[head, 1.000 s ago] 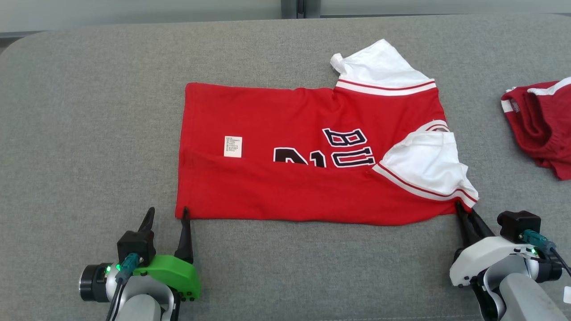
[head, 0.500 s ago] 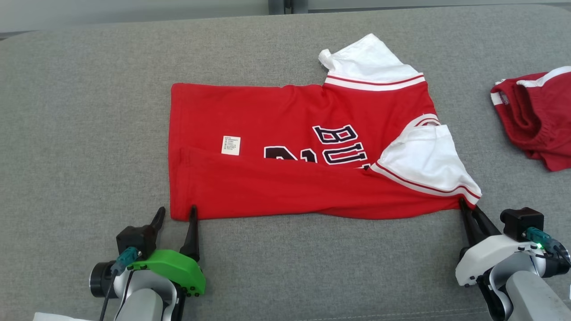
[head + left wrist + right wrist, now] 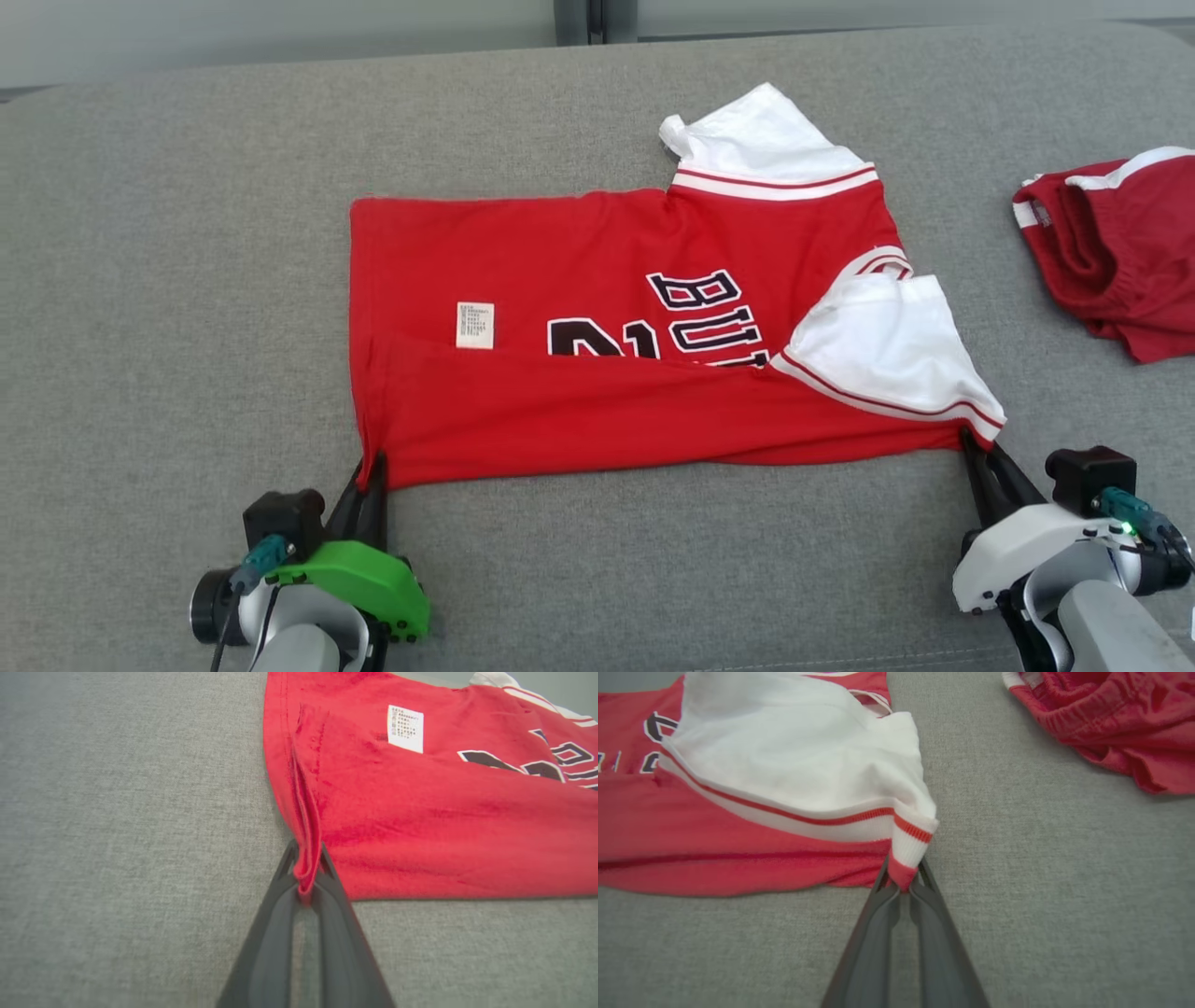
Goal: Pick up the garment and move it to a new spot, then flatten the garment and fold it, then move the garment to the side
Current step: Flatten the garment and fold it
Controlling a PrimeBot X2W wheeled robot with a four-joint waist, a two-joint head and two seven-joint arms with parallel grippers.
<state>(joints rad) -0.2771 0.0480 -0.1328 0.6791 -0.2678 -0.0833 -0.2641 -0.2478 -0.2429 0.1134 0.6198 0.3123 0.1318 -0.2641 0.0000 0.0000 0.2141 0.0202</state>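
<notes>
The garment (image 3: pixel 597 317) is a red jersey with white sleeves and dark lettering, lying folded lengthwise on the grey cushion. My left gripper (image 3: pixel 371 464) is shut on the jersey's near left hem corner; the left wrist view shows the garment (image 3: pixel 420 807) with its red hem bunched between my left gripper (image 3: pixel 306 858). My right gripper (image 3: pixel 971 446) is shut on the near right corner at the white sleeve cuff. In the right wrist view the garment (image 3: pixel 784 774) has its striped cuff pinched in my right gripper (image 3: pixel 903 870).
A second red garment with white trim (image 3: pixel 1116 252) lies crumpled at the right edge, also seen as red shorts (image 3: pixel 1106 718) in the right wrist view. The grey cushion (image 3: pixel 187 280) stretches wide to the left and toward me.
My left gripper slid under the hem corner and closed on it, bunching the cloth. The right gripper kept its hold on the cuff. The head camera shifted slightly.
</notes>
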